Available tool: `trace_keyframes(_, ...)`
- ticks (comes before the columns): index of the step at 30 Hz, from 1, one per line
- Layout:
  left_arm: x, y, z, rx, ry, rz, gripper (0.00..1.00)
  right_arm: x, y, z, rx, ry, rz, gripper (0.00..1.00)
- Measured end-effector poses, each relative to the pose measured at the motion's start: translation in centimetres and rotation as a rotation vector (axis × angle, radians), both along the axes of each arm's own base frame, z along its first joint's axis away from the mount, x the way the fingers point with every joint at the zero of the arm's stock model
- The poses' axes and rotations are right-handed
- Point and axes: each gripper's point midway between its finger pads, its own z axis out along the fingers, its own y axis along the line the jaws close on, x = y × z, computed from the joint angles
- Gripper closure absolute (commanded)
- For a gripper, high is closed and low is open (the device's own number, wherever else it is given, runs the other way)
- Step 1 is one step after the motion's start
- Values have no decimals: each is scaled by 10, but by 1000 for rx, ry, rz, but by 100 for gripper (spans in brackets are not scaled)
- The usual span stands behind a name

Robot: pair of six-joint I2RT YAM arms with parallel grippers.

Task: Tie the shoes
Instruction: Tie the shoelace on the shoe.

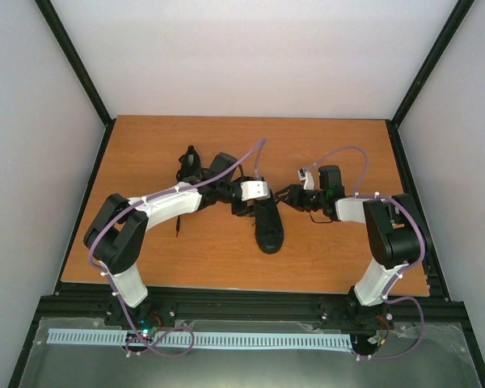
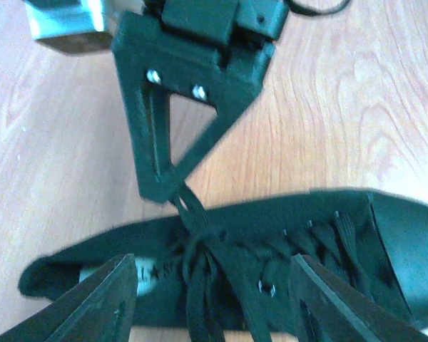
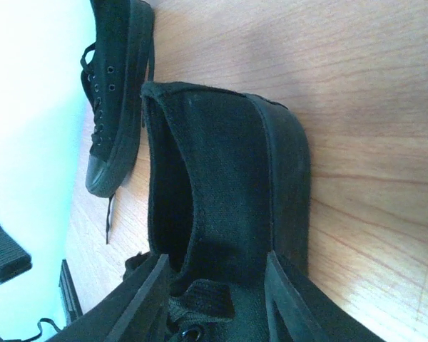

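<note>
One black shoe [image 1: 268, 230] lies mid-table with its toe toward the arms. My left gripper [image 1: 252, 207] hovers over its laces. In the left wrist view the shoe [image 2: 371, 235] lies crosswise and the left gripper [image 2: 214, 299] is open, one finger on each side of the crossed laces [image 2: 200, 246], touching nothing. Lace strands run up to the tip of a right finger [image 2: 175, 107]. My right gripper [image 1: 288, 196] is at the heel end. Its jaws [image 3: 217, 292] stand apart around the shoe's collar [image 3: 228, 178]. The second shoe [image 1: 192, 166] sits behind the left arm.
The second shoe [image 3: 118, 85] lies on its side with a loose lace [image 3: 108, 214] trailing on the wooden table [image 1: 186, 259]. Black frame rails [image 1: 226, 284] border the table, and white walls enclose it.
</note>
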Motion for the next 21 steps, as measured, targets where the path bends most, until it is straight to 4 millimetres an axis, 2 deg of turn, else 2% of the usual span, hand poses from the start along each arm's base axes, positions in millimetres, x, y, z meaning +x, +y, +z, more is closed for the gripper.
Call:
trace_keyframes(4,9,-21,3,-78,40,78,47,-1,3,0,4,4,5,70)
trace_keyframes(10,25,-36,-24,-99,117,197,49,-2,3,0,2,3,8,80)
trace_keyframes(13,31,-35,-34,-84,131,243,54,-2,3,0,2,1,10,84)
trace_keyframes(16,37,-32,-39,-68,125,283,61,-2,3,0,3,1,12,82)
trace_keyframes(18,38,-31,-40,-62,117,295,62,-3,3,0,2,0,14,76)
trace_keyframes(21,39,-31,-40,-53,108,296,64,-3,4,0,-1,-3,20,73)
